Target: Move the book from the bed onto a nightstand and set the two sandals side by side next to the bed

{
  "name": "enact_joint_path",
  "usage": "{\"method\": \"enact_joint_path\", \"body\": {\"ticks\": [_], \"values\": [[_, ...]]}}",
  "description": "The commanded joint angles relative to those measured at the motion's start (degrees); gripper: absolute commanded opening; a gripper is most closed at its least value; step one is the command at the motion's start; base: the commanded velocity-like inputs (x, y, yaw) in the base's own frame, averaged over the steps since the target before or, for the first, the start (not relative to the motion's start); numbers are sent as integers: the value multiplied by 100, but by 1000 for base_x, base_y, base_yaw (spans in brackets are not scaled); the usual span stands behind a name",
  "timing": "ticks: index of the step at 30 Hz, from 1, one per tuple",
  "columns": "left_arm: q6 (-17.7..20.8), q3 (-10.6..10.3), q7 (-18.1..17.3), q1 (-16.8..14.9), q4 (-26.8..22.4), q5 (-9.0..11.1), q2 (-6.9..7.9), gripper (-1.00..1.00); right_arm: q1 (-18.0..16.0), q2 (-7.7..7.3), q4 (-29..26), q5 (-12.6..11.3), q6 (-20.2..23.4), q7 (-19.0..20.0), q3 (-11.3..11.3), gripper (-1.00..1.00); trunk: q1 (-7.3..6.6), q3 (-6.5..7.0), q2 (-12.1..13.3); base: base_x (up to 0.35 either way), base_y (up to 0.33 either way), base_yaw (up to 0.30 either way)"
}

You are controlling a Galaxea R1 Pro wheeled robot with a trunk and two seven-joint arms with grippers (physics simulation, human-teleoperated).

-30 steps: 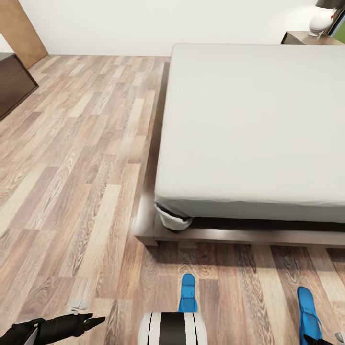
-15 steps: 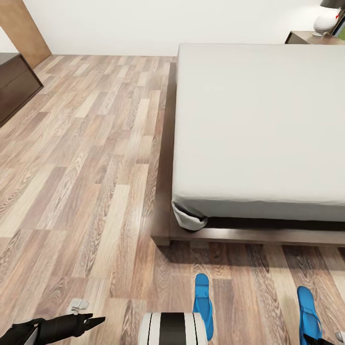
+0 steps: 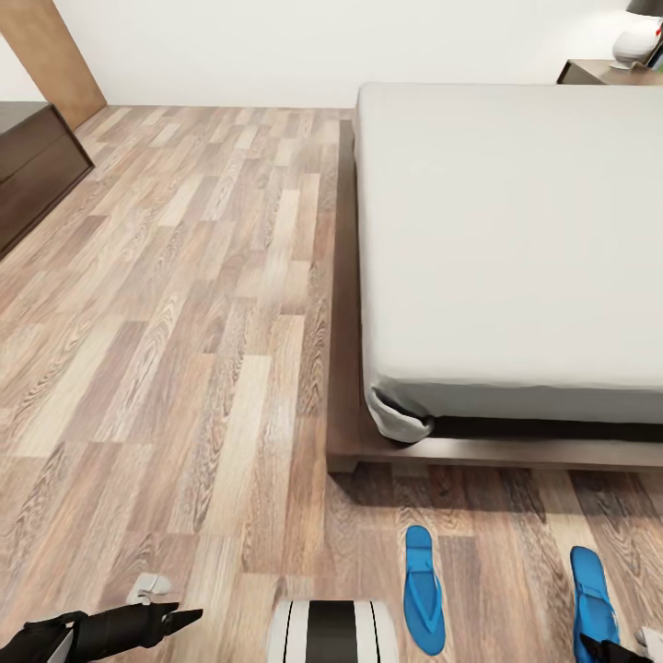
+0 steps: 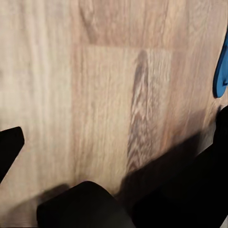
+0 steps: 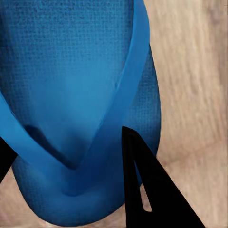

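The bed (image 3: 516, 239), with a grey mattress on a dark frame, takes up the right of the head view. One blue sandal (image 3: 424, 589) lies flat on the wood floor in front of the bed's foot corner. The other sandal (image 3: 591, 599) sits further right, with my right gripper (image 3: 615, 650) at its near end. In the right wrist view that sandal (image 5: 80, 71) lies between the black fingers (image 5: 142, 190), gripped. My left gripper (image 3: 186, 614) hovers low over bare floor at the left, open and holding nothing. A nightstand (image 3: 608, 72) stands beyond the bed's far corner. The book is out of view.
A long dark cabinet (image 3: 37, 166) lines the left wall beside a wooden door (image 3: 51, 55). A white lamp (image 3: 640, 39) rests on the nightstand. Wide plank floor (image 3: 184, 304) stretches left of the bed. My trunk (image 3: 331, 632) shows at the bottom centre.
The camera has shifted, so the bed and the loose sandal slide right in the picture. The gripped sandal keeps its place beside my right gripper, carried along. The left arm's pose is unchanged.
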Motion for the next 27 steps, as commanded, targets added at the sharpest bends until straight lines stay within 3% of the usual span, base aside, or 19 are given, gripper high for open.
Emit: {"method": "enact_joint_path", "body": {"ticks": [1,4,7,10,22,27], "values": [[47,48,-31,-1,-7,-56,-5,100,-2,96,-167,4,4,-202,-4,-100,-1,-3,-1,0,291,0],[47,50,-30,-1,-7,-56,-6,100,-2,264,-574,233,52,-559,-2,-100,-1,-3,-1,0,290,0],[47,53,-30,-1,-1,-56,-6,100,-5,308,-730,655,108,-652,-7,-100,-1,-3,-1,0,229,0],[47,54,-30,-1,1,-56,-6,100,-10,321,-775,925,135,-672,-9,-100,-1,-3,-1,0,81,0],[47,55,-30,-1,2,-56,-50,100,-6,324,-761,995,147,-697,-9,-100,-1,-3,-1,0,11,0],[47,55,-30,-1,5,-56,-50,100,-7,324,-761,995,146,-694,-11,-100,-1,-3,-1,0,219,0]]}}
